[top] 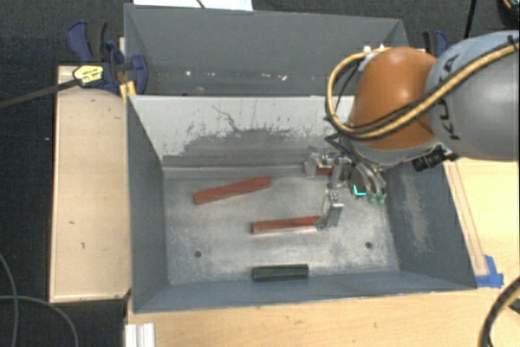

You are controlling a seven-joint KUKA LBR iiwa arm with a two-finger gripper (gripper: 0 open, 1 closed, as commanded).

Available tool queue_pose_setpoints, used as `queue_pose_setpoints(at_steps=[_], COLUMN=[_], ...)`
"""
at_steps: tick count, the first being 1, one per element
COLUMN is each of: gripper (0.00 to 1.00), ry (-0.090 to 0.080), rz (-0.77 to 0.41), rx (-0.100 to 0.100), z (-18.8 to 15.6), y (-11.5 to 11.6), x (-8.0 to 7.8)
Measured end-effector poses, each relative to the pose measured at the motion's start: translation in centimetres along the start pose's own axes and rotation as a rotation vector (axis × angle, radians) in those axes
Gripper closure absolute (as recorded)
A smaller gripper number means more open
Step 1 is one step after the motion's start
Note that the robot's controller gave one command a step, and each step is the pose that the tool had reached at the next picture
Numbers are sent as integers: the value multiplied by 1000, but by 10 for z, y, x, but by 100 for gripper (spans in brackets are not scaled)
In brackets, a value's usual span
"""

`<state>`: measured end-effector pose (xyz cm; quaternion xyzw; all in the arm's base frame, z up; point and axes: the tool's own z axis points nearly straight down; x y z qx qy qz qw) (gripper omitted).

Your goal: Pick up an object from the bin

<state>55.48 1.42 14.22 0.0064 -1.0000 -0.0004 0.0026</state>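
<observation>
We log the pincer (332,211) at the right end of the reddish-brown flat stick (284,226), mid-bin. The stick's long axis runs leftward from the pincer. We cannot tell whether the pincer is spread or pressed together.

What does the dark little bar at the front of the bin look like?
The dark bar is a short, straight stick, blackish green and dull. It lies flat on the bin's floor, alongside the front wall and close to it. Nothing but the floor touches it; the reddish sticks and the gripper are farther back.
</observation>
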Motion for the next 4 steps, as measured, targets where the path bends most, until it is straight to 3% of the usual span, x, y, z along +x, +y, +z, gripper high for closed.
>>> queue_pose_setpoints(at_steps=[1,2,3,4], gripper=[0,100,100,100], ry=[-1,-4,-12,-8], rz=[-716,-711,-1299,-1762], rx=[1,2,7,7], z=[73,72,-55,-99], y=[18,17,18,11], x=[7,6,2,10])
